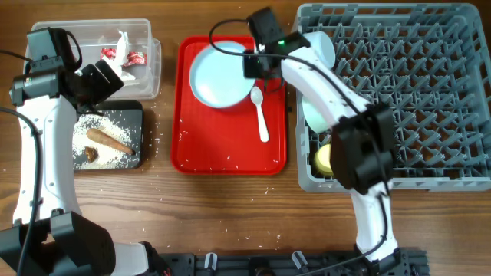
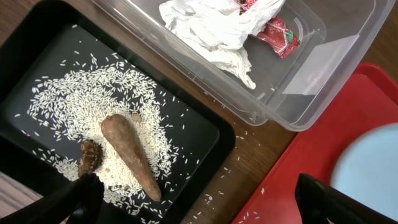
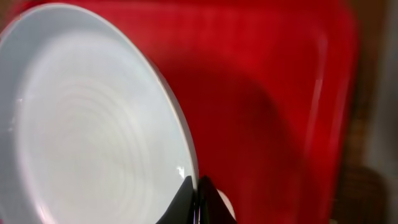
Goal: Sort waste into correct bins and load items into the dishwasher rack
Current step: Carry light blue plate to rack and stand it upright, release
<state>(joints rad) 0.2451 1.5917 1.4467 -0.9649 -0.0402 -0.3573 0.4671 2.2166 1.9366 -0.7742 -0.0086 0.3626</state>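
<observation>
Your top view is bright and sharp. Your right wrist view is blurry up close, and the plate point(image 3: 93, 124) shines.

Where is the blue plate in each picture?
Overhead: the pale blue plate lies at the top of the red tray, near the middle of the picture.
Left wrist: only part of it shows, at the right edge.
Right wrist: it fills the left half, with the right gripper shut on its rim.
Shared landmark: the red tray under it.
</observation>
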